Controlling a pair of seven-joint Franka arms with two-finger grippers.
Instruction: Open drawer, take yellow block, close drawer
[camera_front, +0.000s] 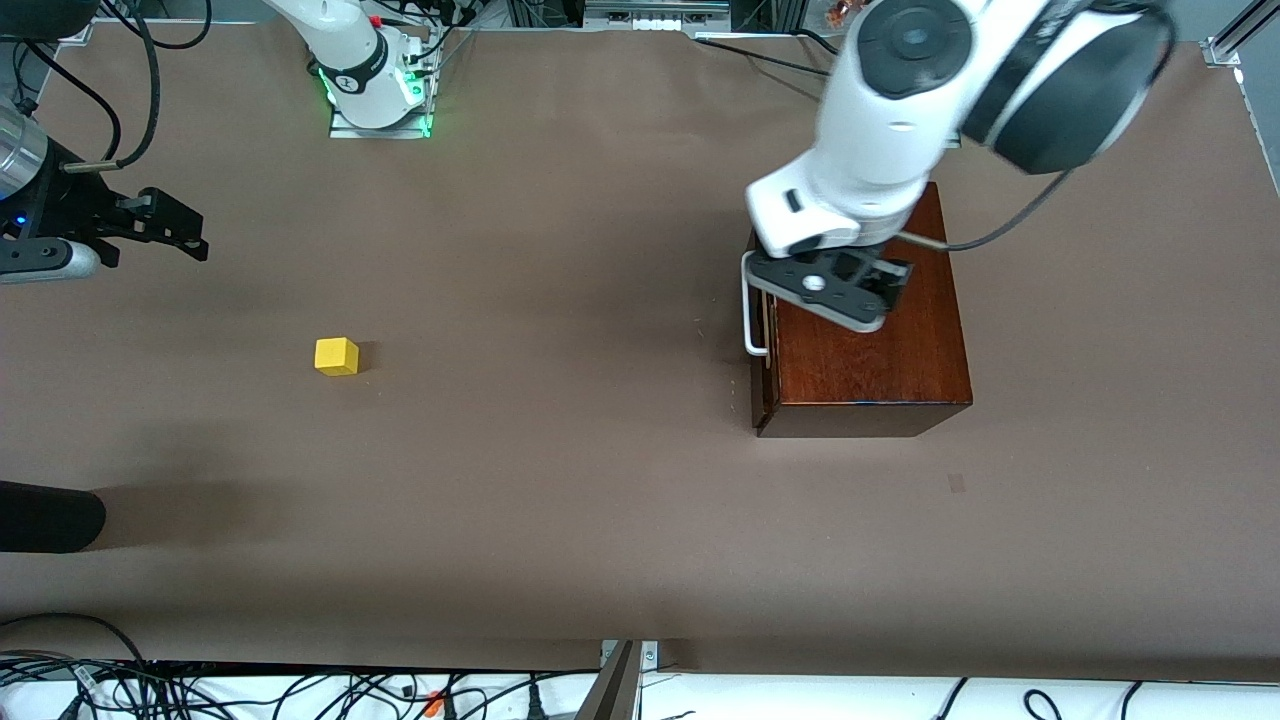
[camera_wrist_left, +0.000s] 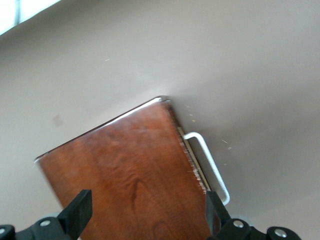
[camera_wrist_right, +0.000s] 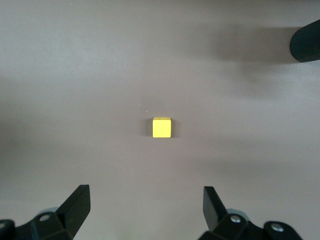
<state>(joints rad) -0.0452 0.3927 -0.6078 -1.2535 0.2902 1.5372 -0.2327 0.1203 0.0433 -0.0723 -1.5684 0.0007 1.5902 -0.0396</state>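
Note:
The dark reddish-brown wooden box (camera_front: 880, 350) stands toward the left arm's end of the table. Its drawer is pushed in, and the white bar handle (camera_front: 748, 312) faces the right arm's end. My left gripper (camera_front: 845, 297) hovers open over the box top (camera_wrist_left: 130, 165), close to the handle edge, with the handle (camera_wrist_left: 211, 164) beside one fingertip (camera_wrist_left: 214, 204). The yellow block (camera_front: 336, 356) lies on the bare table toward the right arm's end. My right gripper (camera_front: 188, 232) is open and empty, up over the table, with the block (camera_wrist_right: 161, 128) ahead of it.
A black rounded object (camera_front: 45, 516) juts in at the right arm's end, nearer the front camera than the block; it also shows in the right wrist view (camera_wrist_right: 306, 41). Cables (camera_front: 300, 690) run along the table's near edge. The brown table (camera_front: 560, 450) lies open between block and box.

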